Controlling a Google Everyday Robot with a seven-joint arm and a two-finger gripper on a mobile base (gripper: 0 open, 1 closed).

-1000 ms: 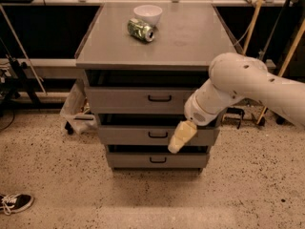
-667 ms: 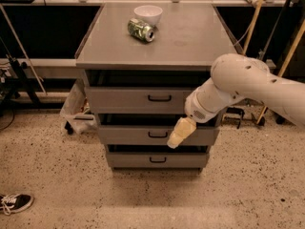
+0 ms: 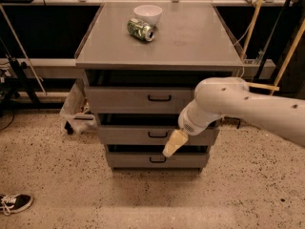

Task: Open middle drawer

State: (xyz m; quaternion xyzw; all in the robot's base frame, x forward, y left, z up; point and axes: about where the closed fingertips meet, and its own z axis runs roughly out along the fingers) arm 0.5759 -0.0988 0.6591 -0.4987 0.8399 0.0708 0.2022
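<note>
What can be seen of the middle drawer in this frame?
The middle drawer is a flat, matte grey front with a small black bar handle at its centre. It sits level between the top drawer and the bottom drawer and looks closed. The hand hangs in front of its lower right part, just right of the handle; contact cannot be told.

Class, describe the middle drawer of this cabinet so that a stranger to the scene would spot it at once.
Find the grey cabinet with a bowl and can on top. Of its three stacked drawers, the middle drawer lies between the top drawer and bottom drawer. Its black handle has the cream gripper hanging right beside it.
</note>
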